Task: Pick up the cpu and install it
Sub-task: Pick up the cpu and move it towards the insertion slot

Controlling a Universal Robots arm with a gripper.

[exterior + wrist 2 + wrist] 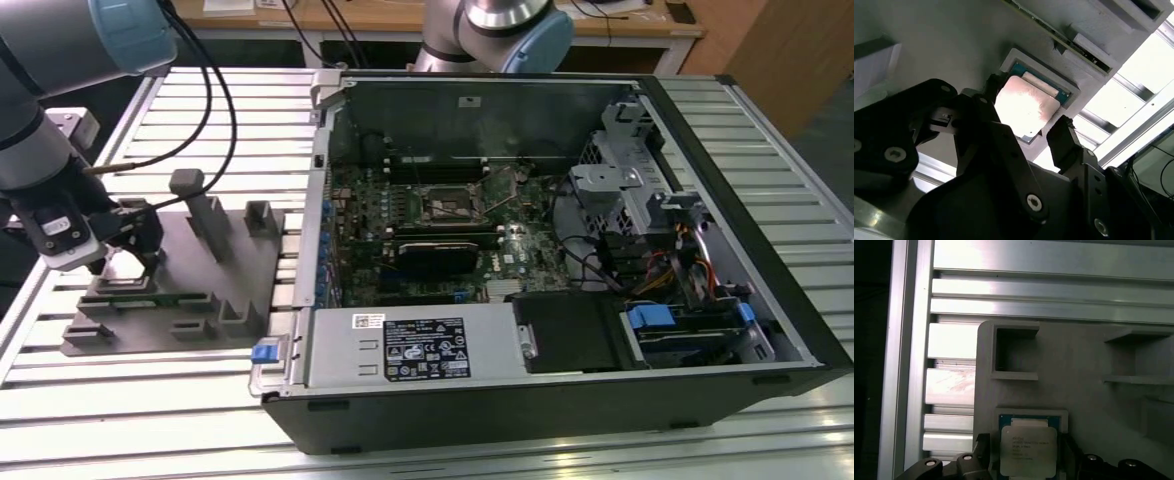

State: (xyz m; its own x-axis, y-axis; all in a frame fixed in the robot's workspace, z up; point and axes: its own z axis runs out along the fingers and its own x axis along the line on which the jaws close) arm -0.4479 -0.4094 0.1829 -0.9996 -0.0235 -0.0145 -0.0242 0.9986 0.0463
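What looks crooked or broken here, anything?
Nothing stands out. The cpu lies flat and square in its recess in the grey fixture, with the gripper open around it. No damage or spill shows.

Arm (pixel 34 140) low, claw (pixel 130 268) pointing down
The arm reaches down from above at the exterior view's left; the claw points straight down, its two black fingers (pixel 1066 140) spread apart.

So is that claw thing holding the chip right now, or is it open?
The gripper: open, jaws either side of the cpu, which lies in its grey fixture; not gripping it.
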